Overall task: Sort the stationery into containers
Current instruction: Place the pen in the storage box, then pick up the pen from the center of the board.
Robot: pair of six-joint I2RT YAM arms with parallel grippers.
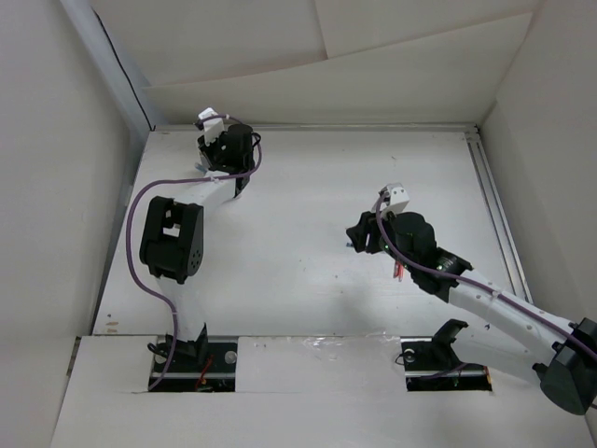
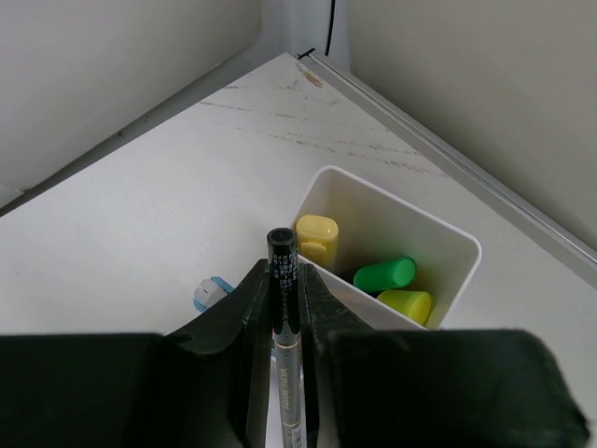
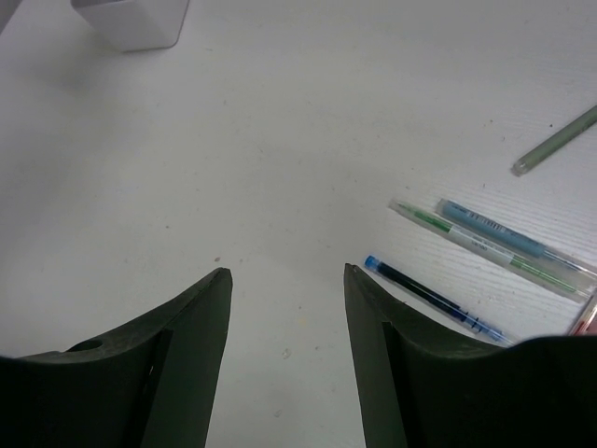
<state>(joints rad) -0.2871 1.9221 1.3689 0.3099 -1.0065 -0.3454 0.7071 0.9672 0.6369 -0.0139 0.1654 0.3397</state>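
Box (image 2: 392, 201), far left: yellow and green pieces (image 2: 384, 274) filed. My left gripper (image 2: 284, 308) is clamped on a black-capped pen (image 2: 283, 266) just beside it. My right gripper (image 3: 287, 317) stands apart, empty. Loose pens (image 3: 494, 231) on its right remain unsorted. Roughly midway, I judge.

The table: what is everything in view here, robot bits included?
box: one, white, near the table's far-left corner
small pieces: three, two yellow, one green, inside the box
held pen: one, clear with black end, gripped, next to the box
loose pens: four, teal-blue, grey-green, clear-green, dark blue, on the table, right of centre
red pen: one, only its end shows, same spot
blue-tipped item: one, mostly hidden, on the table near the box
table: one, white
left hand: one, black, shut on the held pen
right hand: one, black, open, over bare table
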